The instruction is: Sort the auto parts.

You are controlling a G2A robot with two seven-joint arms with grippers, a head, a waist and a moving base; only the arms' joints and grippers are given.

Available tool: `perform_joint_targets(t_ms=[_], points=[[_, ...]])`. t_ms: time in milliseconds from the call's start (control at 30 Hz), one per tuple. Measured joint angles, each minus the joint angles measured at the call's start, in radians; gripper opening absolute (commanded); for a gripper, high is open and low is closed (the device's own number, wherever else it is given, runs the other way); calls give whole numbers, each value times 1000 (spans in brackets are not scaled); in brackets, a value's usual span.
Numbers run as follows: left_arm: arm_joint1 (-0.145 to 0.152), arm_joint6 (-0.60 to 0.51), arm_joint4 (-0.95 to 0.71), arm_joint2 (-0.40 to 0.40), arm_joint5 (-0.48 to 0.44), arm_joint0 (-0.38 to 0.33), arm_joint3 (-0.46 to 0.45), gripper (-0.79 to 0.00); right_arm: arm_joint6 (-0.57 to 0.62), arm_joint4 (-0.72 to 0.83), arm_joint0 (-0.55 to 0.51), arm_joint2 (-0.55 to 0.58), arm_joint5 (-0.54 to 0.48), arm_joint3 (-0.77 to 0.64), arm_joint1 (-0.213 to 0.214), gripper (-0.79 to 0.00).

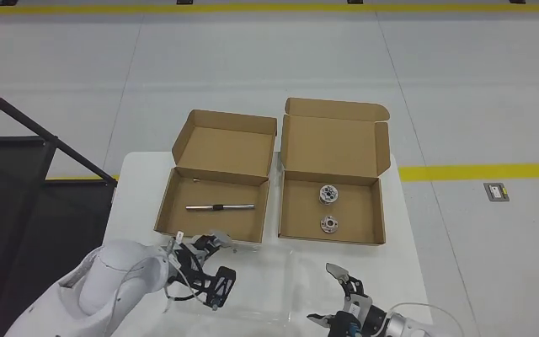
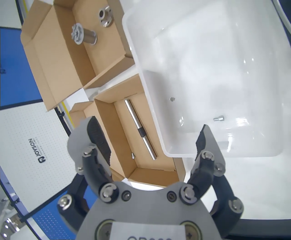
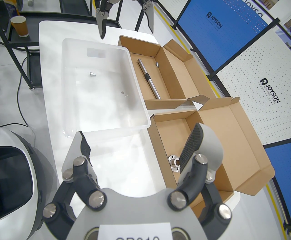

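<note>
Our left gripper (image 2: 147,127) is hanging wide open high above the left part of the clear tray (image 2: 136,68), gripping nothing and touching nothing. Our right gripper (image 3: 139,130) is spreading just as wide and carrying nothing. It is hovering over the white counter (image 3: 127,159) near the tray's corner and the hub box (image 3: 168,134). Moving outward, we are seeing two small pieces lying well apart on the tray floor: a short bolt (image 2: 218,118) and a tiny dark piece (image 2: 172,99) that we are not able to identify. Beyond the tray, the rod box (image 2: 106,127) is holding a long steel rod (image 2: 141,129) lying flat, with a small screw (image 2: 133,155) sitting near one corner. The hub box is holding two flanged hubs, one (image 2: 84,37) standing upright and the other (image 2: 105,16) sitting closer to the box's far wall. We are judging the sorting to be mostly finished, since the larger parts are already sitting in their boxes. The two small pieces in the tray are what we are taking to be left, and neither gripper is yet closing on either of them.
</note>
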Motion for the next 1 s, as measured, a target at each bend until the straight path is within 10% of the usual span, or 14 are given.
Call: perform_joint_targets(t_ms=[300,667,1000], points=[[71,149,197,182,2,-84,5,0,0,0,0,0,0,0,0,0],[66,160,181,206,2,-76,59,0,0,0,0,0,0,0,0,0],[23,220,274,412,2,-227,207,0,0,0,0,0,0,0,0,0]])
